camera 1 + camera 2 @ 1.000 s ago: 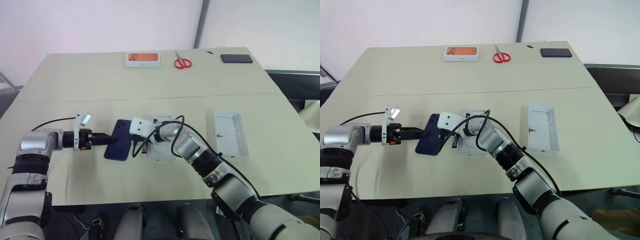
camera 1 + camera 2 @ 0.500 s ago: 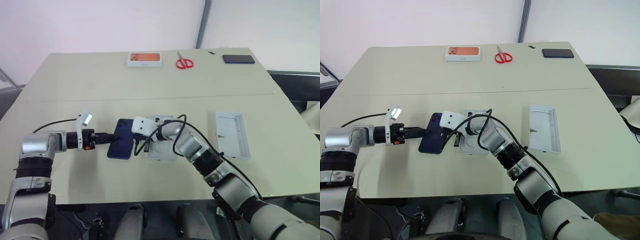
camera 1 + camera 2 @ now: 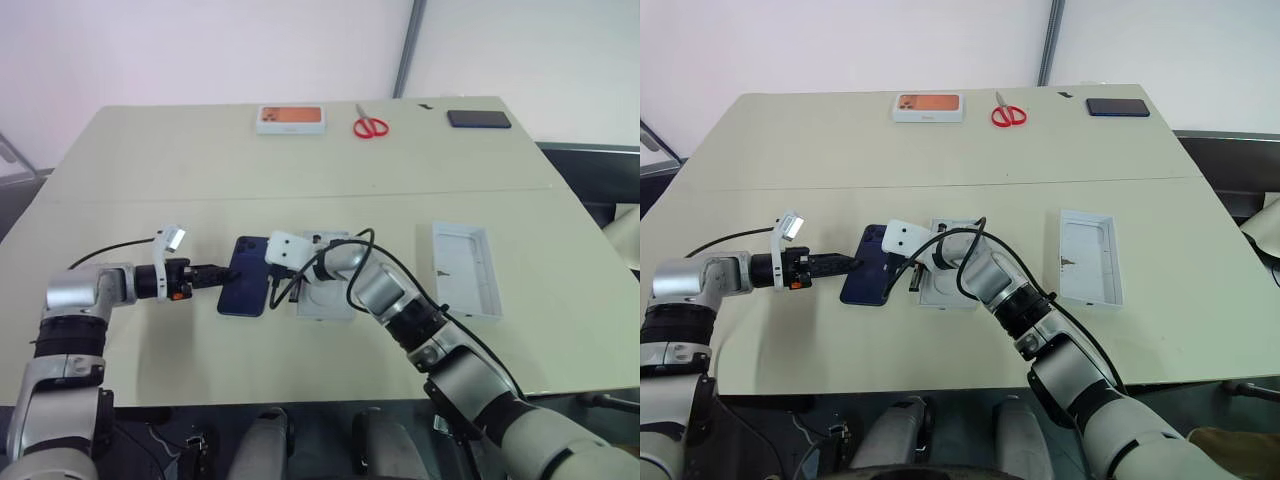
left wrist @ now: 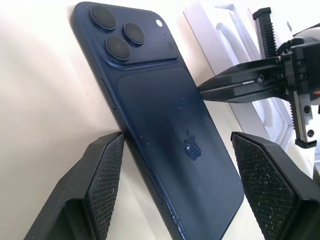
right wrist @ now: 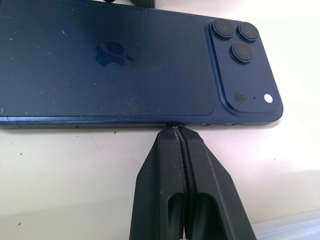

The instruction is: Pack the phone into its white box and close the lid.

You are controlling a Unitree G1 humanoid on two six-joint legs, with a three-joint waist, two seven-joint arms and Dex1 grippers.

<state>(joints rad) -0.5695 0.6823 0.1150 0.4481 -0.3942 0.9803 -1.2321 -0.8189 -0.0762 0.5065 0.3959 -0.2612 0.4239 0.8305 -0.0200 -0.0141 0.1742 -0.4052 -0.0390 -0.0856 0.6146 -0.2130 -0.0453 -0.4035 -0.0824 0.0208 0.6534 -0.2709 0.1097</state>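
Table [image 3: 150, 160]: right tool [image 3: 272, 290] prob. hides phone [image 3: 245, 290] edge.

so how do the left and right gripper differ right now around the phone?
Left gripper is open, its fingers either side of the phone; right gripper is shut, not clamping it. The left meets the phone's left long edge, the right presses its tips on the opposite long edge. Both have black fingers and sit low at the table.
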